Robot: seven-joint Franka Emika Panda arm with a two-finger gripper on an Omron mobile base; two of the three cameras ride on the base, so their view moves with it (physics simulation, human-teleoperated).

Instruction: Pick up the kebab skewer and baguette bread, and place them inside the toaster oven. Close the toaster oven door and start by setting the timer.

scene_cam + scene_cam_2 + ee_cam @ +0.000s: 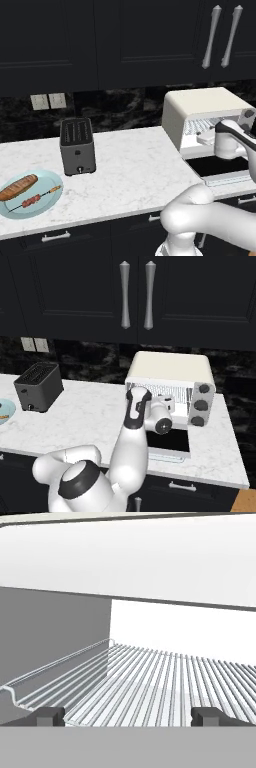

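My fingers [128, 716] stand wide apart and hold nothing, at the mouth of the oven [200, 107], over the front edge of its rack [165, 682]. Oven door [169, 441] lies open, flat at 6 o'clock of the oven. Skewer [36, 199] and bread [18, 187] lie side by side on a plate [47, 205] at the table's [135, 170] 8 o'clock end, toaster [77, 145] between plate and oven

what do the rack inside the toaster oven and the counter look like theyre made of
Rack: looks like thin bright metal wire, shiny, seen as parallel silvery rods with a bent edge. Counter: looks like polished white stone, perhaps marble, judging by faint grey veining on a smooth pale surface.
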